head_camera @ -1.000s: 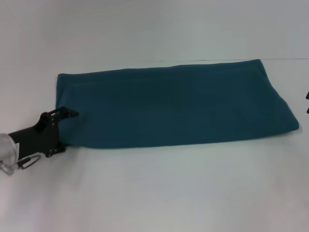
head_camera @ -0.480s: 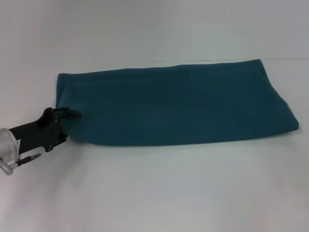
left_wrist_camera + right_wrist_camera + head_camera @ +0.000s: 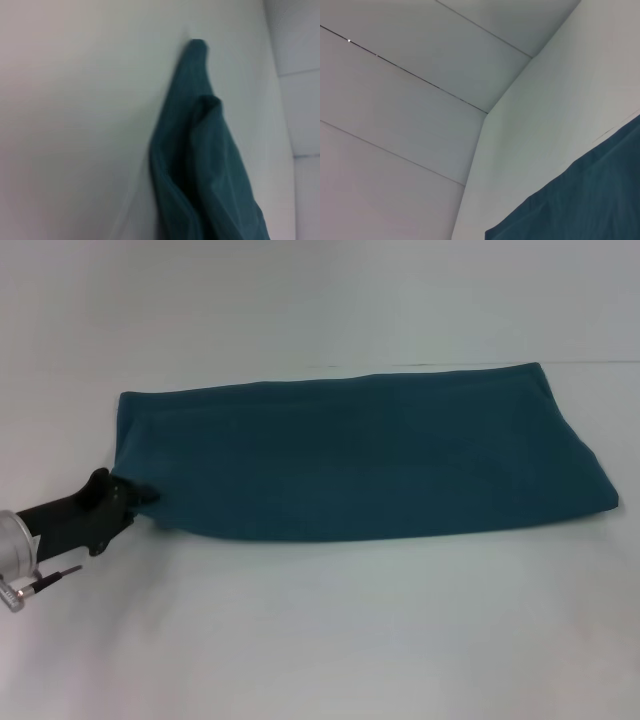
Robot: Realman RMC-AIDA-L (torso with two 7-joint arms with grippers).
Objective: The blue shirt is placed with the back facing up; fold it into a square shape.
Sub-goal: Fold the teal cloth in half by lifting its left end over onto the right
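Observation:
The blue shirt (image 3: 360,455) lies folded into a long band across the white table, running from far left to right. My left gripper (image 3: 140,496) is at the band's near left corner, shut on the fabric there, and the corner is drawn in and slightly raised. In the left wrist view the shirt (image 3: 200,165) bunches into folds that taper away from the camera. The right wrist view shows only a corner of the shirt (image 3: 590,200). The right gripper is out of view.
The white table (image 3: 320,640) stretches wide in front of the shirt. A white paneled wall (image 3: 395,110) stands behind the table's far edge. No other objects are in sight.
My left gripper's fingers closed on the shirt's near left corner. The arm shifted slightly, and the corner pulled in from the table. A dark bit at the right edge is gone.

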